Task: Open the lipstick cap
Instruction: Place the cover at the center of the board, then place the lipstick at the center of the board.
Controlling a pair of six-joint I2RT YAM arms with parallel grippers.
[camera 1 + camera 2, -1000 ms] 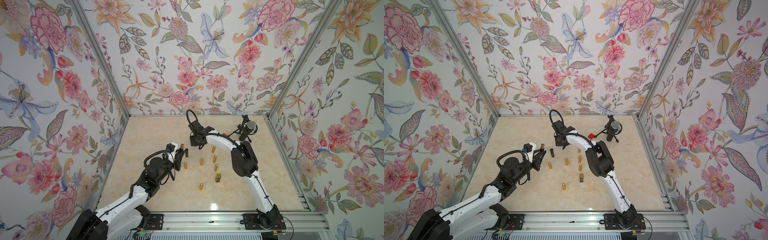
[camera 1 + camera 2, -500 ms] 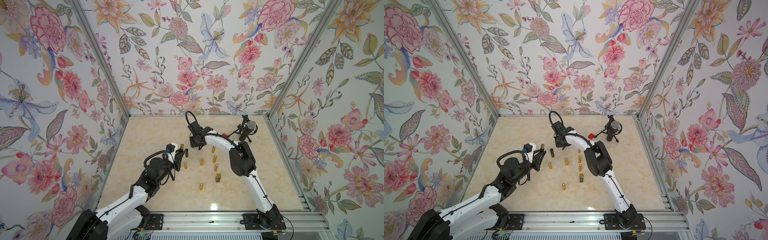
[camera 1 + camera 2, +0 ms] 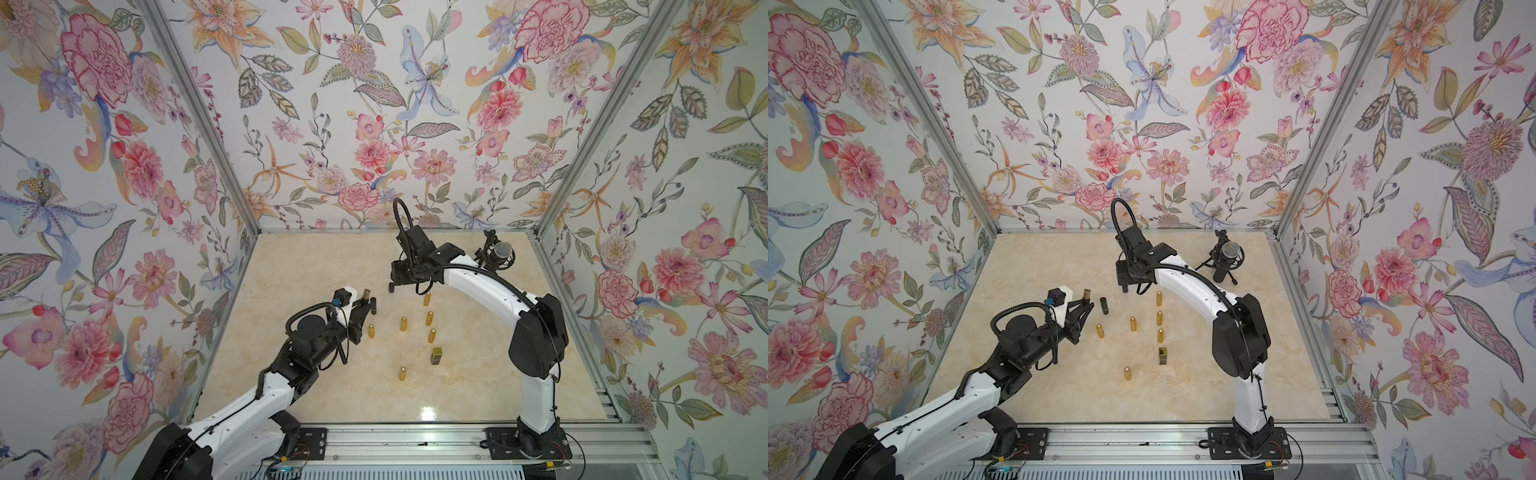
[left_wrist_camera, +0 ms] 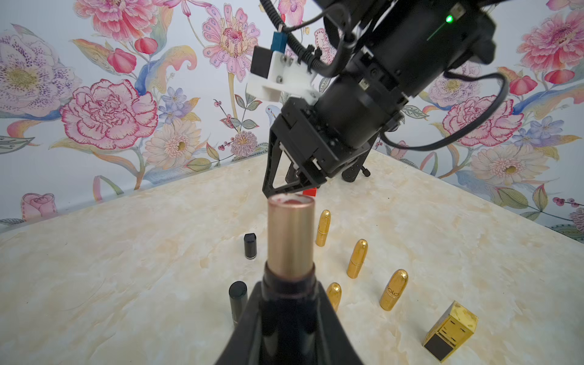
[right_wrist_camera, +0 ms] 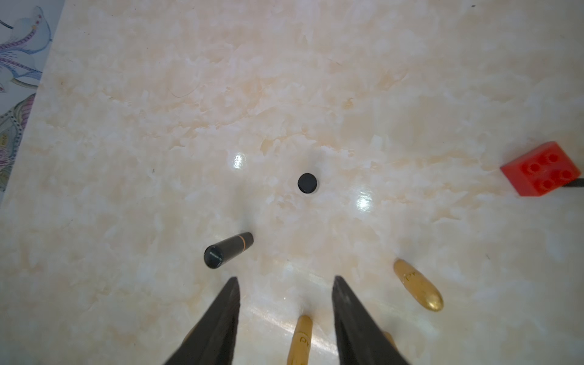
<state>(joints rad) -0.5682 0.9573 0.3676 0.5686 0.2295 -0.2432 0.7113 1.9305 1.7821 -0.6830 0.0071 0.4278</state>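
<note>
One lipstick is uncapped, its rose-gold tube standing clear of the left gripper, whose fingers are clamped on its dark base above the table; a black cap, which I take for its own, stands upright beyond; the right gripper hangs nearby, fingers apart and empty. My worry is that arm clipping the exposed tube, or toppling the cap or the gold lipsticks close below it.

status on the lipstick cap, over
Left claw shut on lipstick, uncapped. Right claw open, empty; black cap stands on table nearby. Gold lipsticks around, untouched.
</note>
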